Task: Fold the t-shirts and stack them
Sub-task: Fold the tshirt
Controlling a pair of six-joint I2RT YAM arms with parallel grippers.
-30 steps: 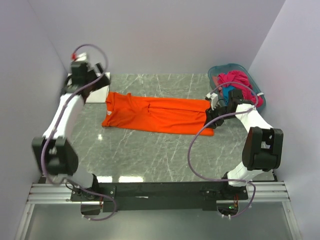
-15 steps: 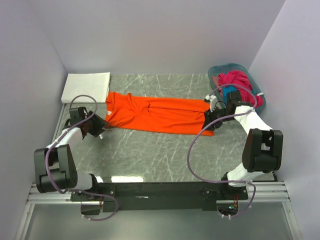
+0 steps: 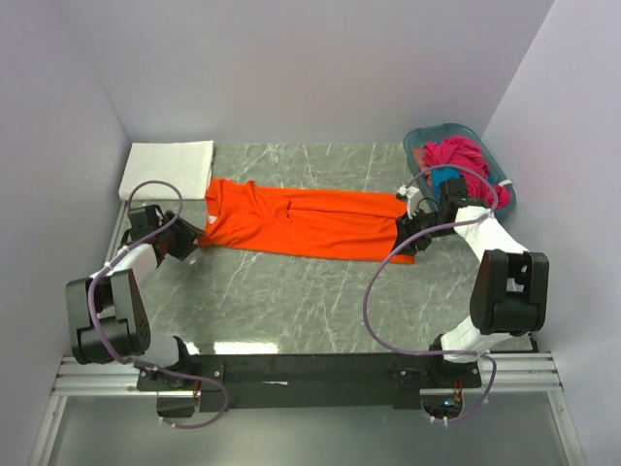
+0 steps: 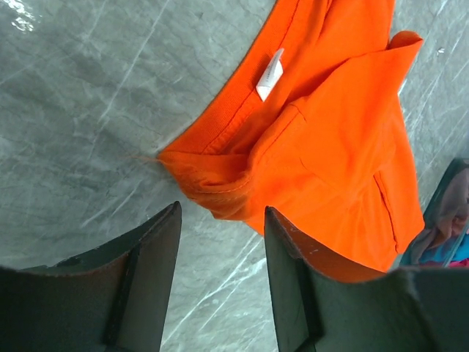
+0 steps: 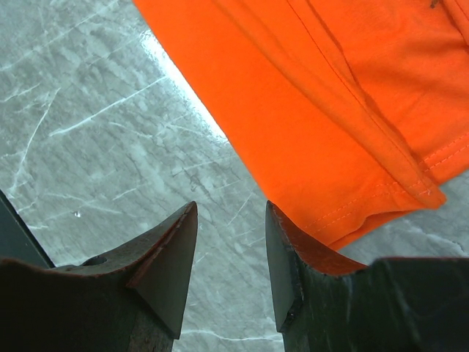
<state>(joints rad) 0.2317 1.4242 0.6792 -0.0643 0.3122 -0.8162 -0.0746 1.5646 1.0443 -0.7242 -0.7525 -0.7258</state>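
The orange t-shirt (image 3: 306, 221) lies folded into a long strip across the table. My left gripper (image 3: 191, 243) sits low at its near-left corner, open. In the left wrist view that crumpled corner (image 4: 212, 183) lies just ahead of the left gripper (image 4: 222, 213), with bare table between the fingers. The shirt's white label (image 4: 269, 75) faces up. My right gripper (image 3: 406, 233) hovers at the right end, also open. In the right wrist view the hem (image 5: 366, 183) lies just beyond the right finger of the right gripper (image 5: 231, 209), which holds nothing.
A folded white t-shirt (image 3: 167, 157) lies at the back left corner. A teal basket (image 3: 419, 139) at the back right holds a magenta t-shirt (image 3: 458, 153) and a blue one (image 3: 444, 179). Grey walls close in both sides and the back.
My left arm swung from the back left corner, over the white shirt, down to the orange shirt's near-left corner, and its jaws narrowed. The right arm barely moved.
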